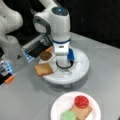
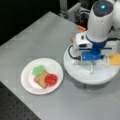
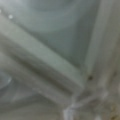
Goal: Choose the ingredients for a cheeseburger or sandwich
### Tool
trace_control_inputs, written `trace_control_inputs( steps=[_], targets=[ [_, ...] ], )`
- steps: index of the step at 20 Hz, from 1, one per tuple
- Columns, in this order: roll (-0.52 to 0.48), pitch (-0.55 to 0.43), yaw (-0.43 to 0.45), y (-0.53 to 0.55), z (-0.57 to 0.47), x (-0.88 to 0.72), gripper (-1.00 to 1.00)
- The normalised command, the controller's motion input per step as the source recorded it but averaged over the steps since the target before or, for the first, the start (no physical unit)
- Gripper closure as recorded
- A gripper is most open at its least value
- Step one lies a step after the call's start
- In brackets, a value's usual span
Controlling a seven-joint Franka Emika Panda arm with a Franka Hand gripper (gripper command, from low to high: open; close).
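Note:
On the white paper plate (image 1: 58,106) (image 2: 27,80) lies the sandwich stack: a toast square (image 1: 82,112) (image 2: 40,80) with a red disc (image 1: 81,101) (image 2: 51,79) on one corner and a green disc (image 1: 68,116) (image 2: 38,70) at another. A second toast square (image 1: 43,69) rests on the edge of the round white tray (image 1: 77,75) (image 2: 85,76). My gripper (image 1: 64,67) (image 2: 88,68) points straight down onto the tray's middle, beside that toast. The wrist view shows only the white tray surface very close.
A dark brown round piece (image 1: 45,55) lies on the tray behind the toast. The yellow-orange cheese square (image 2: 115,60) sits at the tray's far side. An orange piece (image 1: 10,79) and a box with a screen (image 1: 35,50) lie by the arm's base.

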Motion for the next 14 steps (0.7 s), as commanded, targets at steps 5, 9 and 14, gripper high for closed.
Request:
trace_control_inputs(
  steps=[5,9,14],
  targets=[
    [-0.009,0.119,0.494,-0.13,0.08,0.06,-1.0],
    [0.03,0.112,0.413,-0.11,0.09,0.08,-1.0],
    [0.108,0.118,0.323,-0.09,0.04,0.08,-1.0]
  ],
)
